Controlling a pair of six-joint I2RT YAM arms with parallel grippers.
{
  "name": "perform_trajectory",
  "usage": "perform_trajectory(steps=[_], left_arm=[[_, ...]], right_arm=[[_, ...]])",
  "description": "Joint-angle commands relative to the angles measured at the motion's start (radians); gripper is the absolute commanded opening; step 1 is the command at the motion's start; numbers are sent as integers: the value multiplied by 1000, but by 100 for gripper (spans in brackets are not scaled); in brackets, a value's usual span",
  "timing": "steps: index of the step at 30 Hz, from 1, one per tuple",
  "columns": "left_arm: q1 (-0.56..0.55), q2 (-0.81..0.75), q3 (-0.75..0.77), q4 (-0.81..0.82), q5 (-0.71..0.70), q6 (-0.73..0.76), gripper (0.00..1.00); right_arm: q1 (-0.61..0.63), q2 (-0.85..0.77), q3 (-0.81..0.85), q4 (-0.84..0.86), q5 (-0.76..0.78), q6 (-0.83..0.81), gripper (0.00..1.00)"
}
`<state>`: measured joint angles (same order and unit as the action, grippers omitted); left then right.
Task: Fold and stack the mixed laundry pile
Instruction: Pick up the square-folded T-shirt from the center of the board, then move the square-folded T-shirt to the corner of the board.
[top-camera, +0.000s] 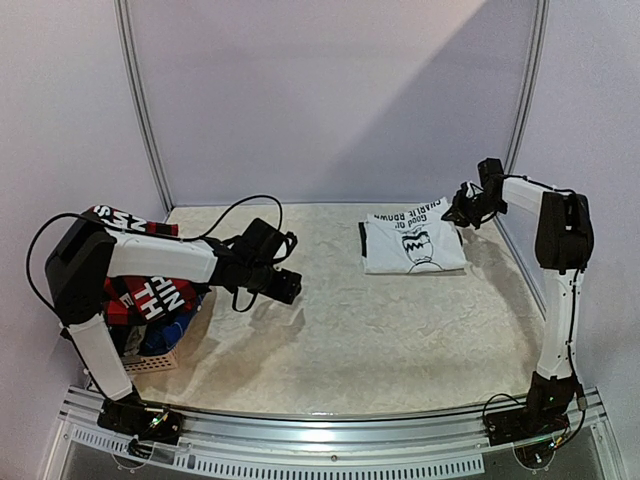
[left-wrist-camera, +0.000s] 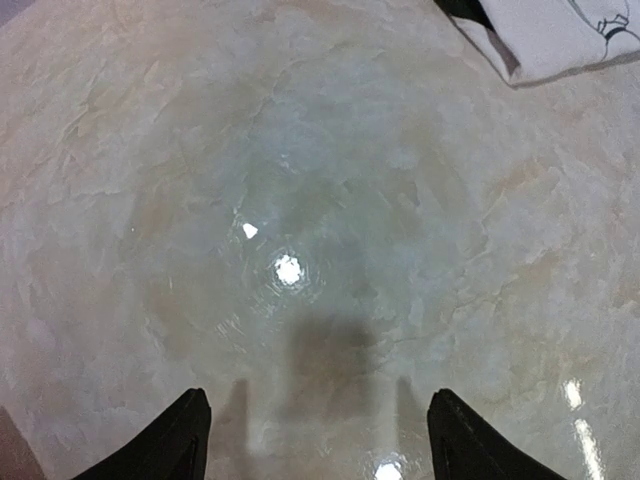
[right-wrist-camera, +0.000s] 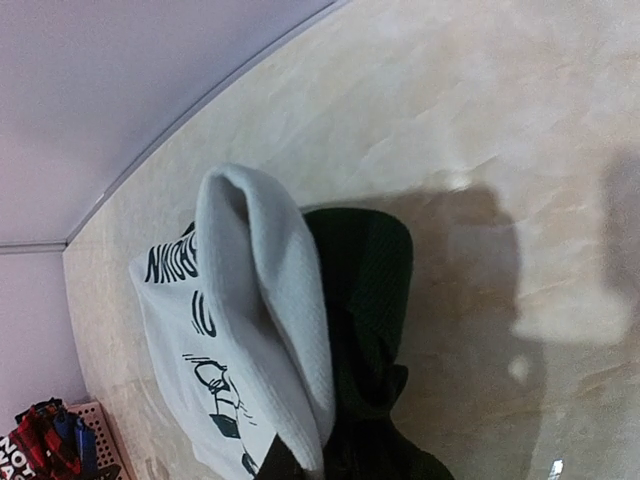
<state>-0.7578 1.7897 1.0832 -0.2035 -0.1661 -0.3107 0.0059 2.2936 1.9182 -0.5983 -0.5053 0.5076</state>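
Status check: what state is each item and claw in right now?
White T-shirt: folded on the table, one corner lifted.
Left claw: open, empty, over the table.
Right claw: shut on the T-shirt's corner.
Laundry pile: unfolded, heaped in the basket.

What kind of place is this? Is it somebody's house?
Probably a robot test booth, not a house. Plain walls with metal poles box in one table, two robot arms are bolted at its edge, and there's just a folded T-shirt and a basket of clothes.
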Motion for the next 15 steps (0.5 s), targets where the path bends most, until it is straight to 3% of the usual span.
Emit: perform_trajectory(steps=[1, 7, 15], left_arm=[[-15, -42, -16, 19, 15, -3, 76], [-29, -45, -20, 26, 21, -2, 76], [-44, -42, -18, 34, 30, -2, 75]], right_arm=[[-70, 56, 104, -87, 92, -46, 0], [-111, 152, 333, -238, 191, -113, 0], [-178, 223, 482, -232, 215, -145, 0]])
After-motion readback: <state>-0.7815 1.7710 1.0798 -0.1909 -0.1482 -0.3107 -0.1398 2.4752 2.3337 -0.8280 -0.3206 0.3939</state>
